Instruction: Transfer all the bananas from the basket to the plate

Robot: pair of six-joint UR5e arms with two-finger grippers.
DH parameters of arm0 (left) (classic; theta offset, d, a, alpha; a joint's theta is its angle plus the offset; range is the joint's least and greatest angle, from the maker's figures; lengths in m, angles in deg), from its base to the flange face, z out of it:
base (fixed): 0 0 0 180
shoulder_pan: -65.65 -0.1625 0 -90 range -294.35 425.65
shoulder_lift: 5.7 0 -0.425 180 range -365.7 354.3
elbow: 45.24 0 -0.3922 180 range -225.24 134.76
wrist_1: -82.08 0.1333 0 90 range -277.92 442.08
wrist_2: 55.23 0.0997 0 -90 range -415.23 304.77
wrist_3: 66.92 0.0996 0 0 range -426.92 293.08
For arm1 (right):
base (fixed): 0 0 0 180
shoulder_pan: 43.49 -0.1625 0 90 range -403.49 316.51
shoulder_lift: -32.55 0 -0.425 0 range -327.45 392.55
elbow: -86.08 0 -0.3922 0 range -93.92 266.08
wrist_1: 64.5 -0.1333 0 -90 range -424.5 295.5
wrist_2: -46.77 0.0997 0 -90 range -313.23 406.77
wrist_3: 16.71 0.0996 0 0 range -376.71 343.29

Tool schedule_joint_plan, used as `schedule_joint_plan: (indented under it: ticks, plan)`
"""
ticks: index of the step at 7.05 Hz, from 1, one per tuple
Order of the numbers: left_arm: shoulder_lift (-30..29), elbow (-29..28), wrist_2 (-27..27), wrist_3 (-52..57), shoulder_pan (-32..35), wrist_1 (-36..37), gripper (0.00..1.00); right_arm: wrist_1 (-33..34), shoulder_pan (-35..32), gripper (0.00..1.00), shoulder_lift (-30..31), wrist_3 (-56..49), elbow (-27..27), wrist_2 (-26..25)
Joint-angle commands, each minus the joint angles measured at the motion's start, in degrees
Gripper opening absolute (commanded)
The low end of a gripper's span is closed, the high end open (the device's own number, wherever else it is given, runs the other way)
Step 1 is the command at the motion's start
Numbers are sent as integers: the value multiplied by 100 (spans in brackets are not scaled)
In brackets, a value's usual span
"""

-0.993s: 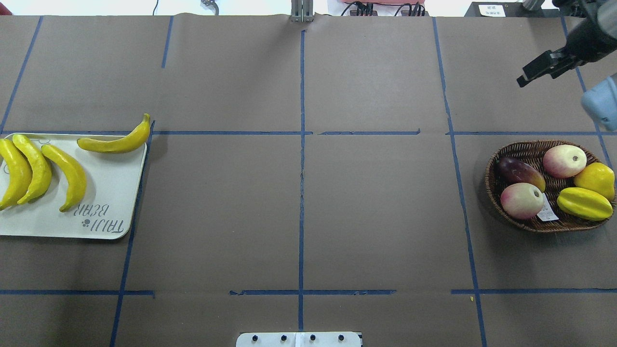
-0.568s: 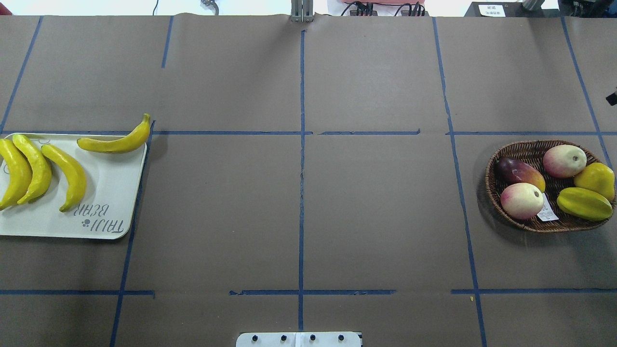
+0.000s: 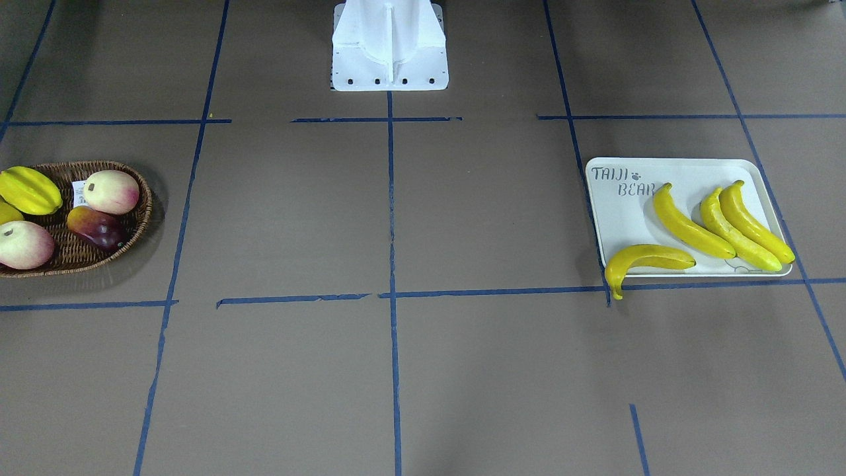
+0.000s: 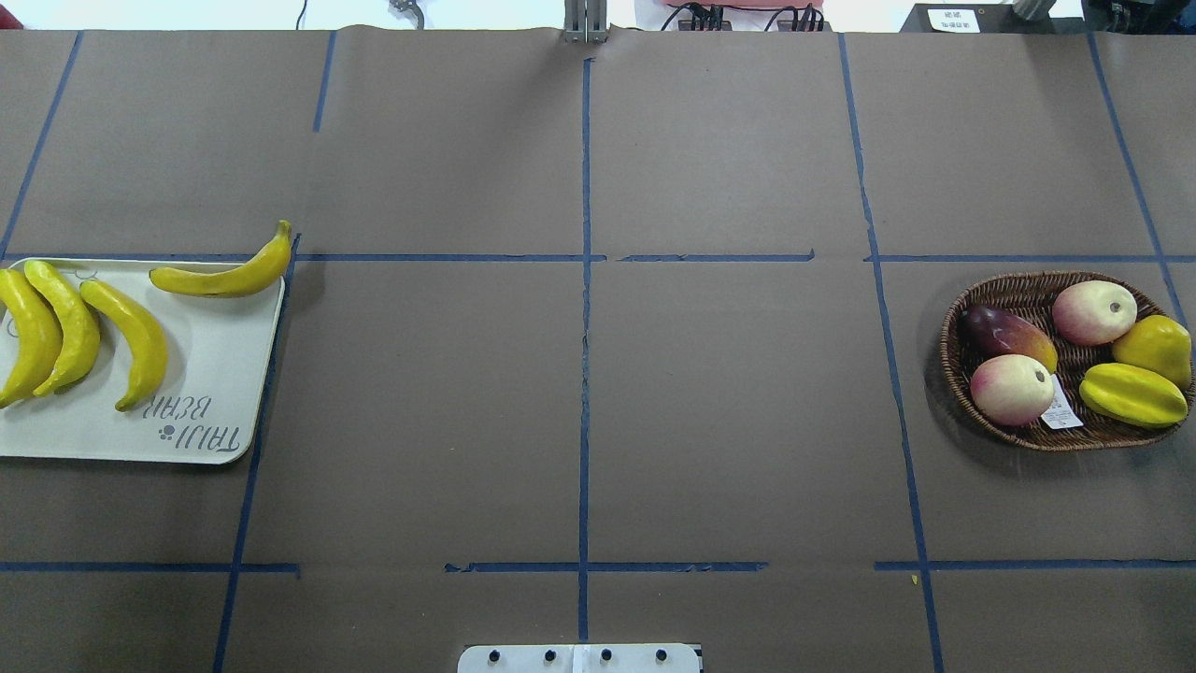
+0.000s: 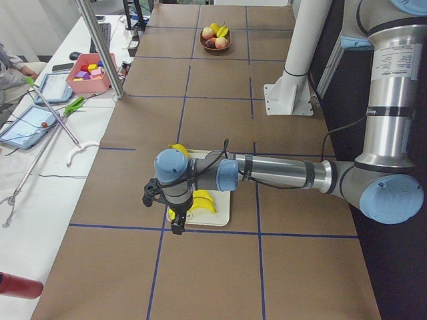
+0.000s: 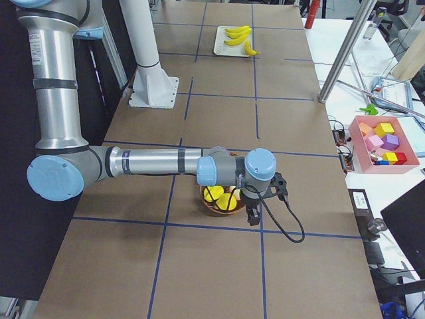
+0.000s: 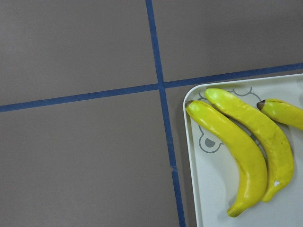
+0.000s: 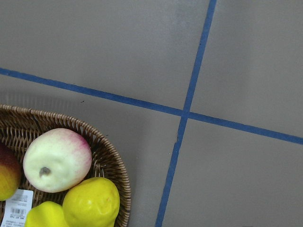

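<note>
Overhead exterior view took in only part of the brown table (image 4: 729, 374) and no gripper. Only the side views caught them: the left gripper (image 5: 176, 223) hung pointing down just beyond the plate's outer end, the right gripper (image 6: 253, 216) likewise just beyond the basket's outer side. From those angles I could not tell whether either gripper was open or closed, and the wrist views showed nothing of the gripper itself. All four bananas (image 4: 140, 341) lay on the plate near the left gripper. The basket near the right one held only peaches (image 4: 1012, 390), a starfruit (image 4: 1132, 395), a mango (image 4: 1007, 335) and another yellow fruit (image 4: 1154, 348). The transfer looked finished, so the sound move was for both grippers to lift straight up and clear. One banana (image 4: 224, 276) overhung the plate's rim, its tip out over the table; a brush could roll it off. The overhead frame cut off the plate's outer end, and in the side views the left arm (image 5: 280, 175) and right arm (image 6: 153, 161) hid much of plate and basket.
</note>
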Motion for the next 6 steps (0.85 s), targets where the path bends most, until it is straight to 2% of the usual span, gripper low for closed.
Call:
schedule_joint_plan:
  ticks: [1, 2, 6]
  plan:
    - [42, 62, 136, -13, 3, 383, 100, -3, 39, 97, 14, 225, 8, -144]
    - [24, 96, 119, -13, 38, 349, 100, -11, 56, 97, 14, 321, -1, -276]
    - [76, 465, 145, 4, -5, 322, 100, -169, 162, 99, 6, 445, 8, -268]
